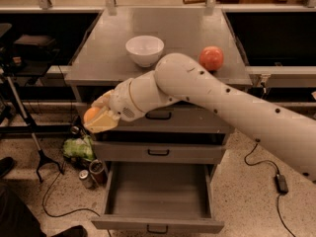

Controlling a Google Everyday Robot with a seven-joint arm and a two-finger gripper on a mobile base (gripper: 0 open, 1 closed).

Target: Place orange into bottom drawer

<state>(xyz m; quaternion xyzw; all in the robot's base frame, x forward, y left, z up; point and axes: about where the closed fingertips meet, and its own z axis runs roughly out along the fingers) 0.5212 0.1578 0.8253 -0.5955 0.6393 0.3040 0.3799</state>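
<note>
1. Drawers: three. These are the top drawer, the middle drawer and the bottom drawer.
2. Round fruit: two, the orange and a reddish fruit.
3. White bowl: one.
4. Gripper: one, clasping the orange at the top drawer's left end.

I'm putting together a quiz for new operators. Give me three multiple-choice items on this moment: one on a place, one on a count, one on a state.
1. Where is the orange?
A) on the floor
B) in the gripper, by the cabinet's front left
C) on the cabinet top

2. How many drawers does the cabinet have?
A) two
B) three
C) four

3. The bottom drawer is:
A) pulled open
B) shut
C) taken out

Answers:
1 B, the gripper is closed on the orange in the air, in front of the cabinet's left side.
2 B, three grey fronts are stacked.
3 A, its inside shows.
</note>
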